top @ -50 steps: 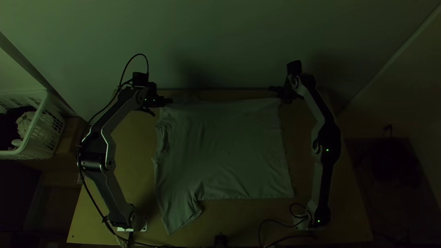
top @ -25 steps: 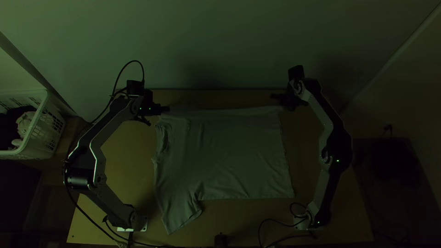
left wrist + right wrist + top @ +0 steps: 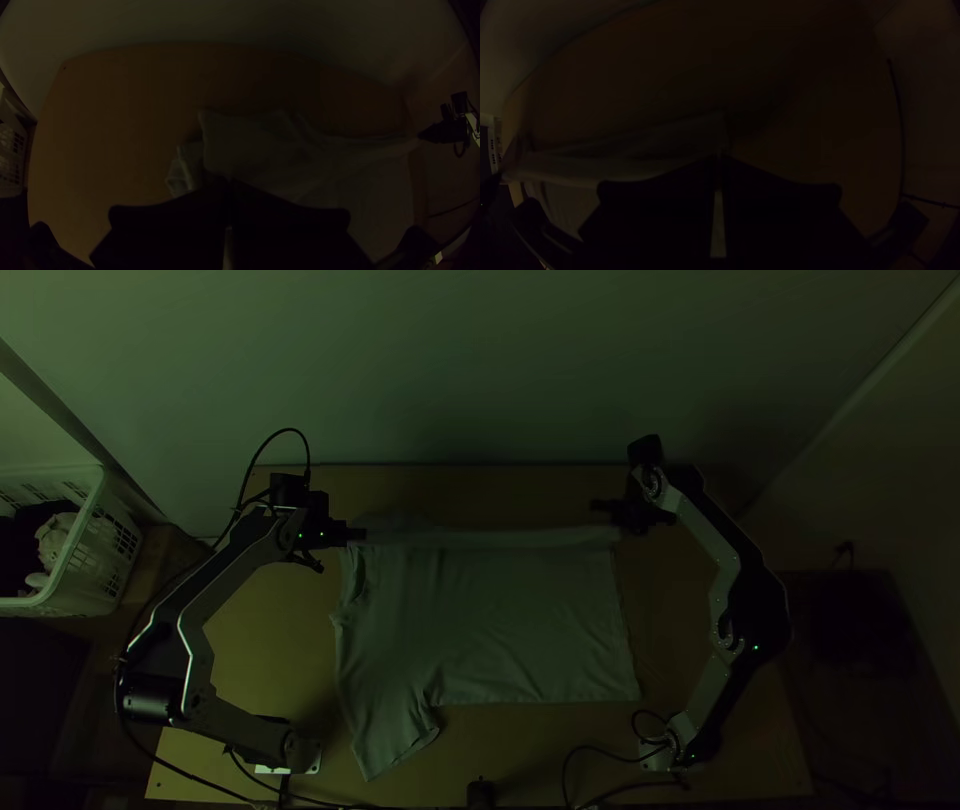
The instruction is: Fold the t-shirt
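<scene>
Fingers closed on cloth; lengthwise fold apparently in hand.
Left black gripper [image 3: 230, 184], right black gripper [image 3: 720, 159]: both pinching far side of pale grey short-sleeved T-shirt [image 3: 500, 610], mid-table. Next, probably: carry evenly towards near edge. Grippers, two; shirt, one; light wooden table [image 3: 280, 640], one.

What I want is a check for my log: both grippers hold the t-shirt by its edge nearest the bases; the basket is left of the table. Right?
No: in the top view, the left gripper and right gripper hold the t-shirt by its far edge. The basket is left of the table.
</scene>
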